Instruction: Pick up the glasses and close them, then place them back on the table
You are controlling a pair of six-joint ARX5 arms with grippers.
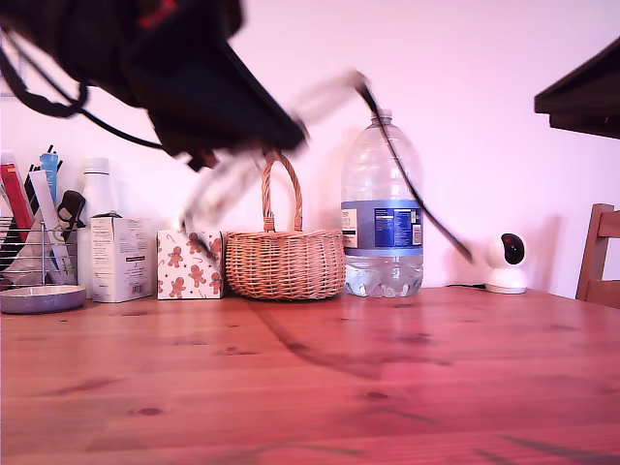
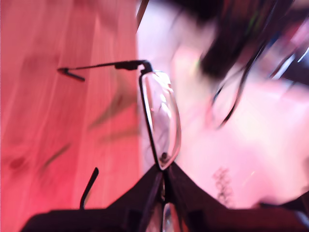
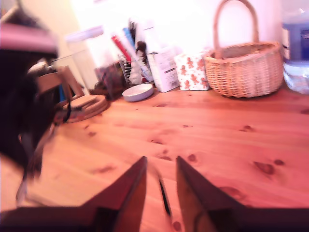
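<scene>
Above the table, my first gripper was clamped on the bridge of the glasses, light, thin and fragile, while my second gripper stood slightly apart.

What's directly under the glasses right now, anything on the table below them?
Only bare reddish-brown wooden table shows below the thin black wire-framed glasses, which my first gripper holds up in the air at the bridge. The exterior view is motion-blurred, so I cannot tell the exact spot beneath them.

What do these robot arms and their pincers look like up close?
Both are black. My first pincer ends in two flat, tapering black fingers; so does my second pincer. In the exterior view an arm is a bulky black body with a red marking on top and black cables looping off it.
</scene>
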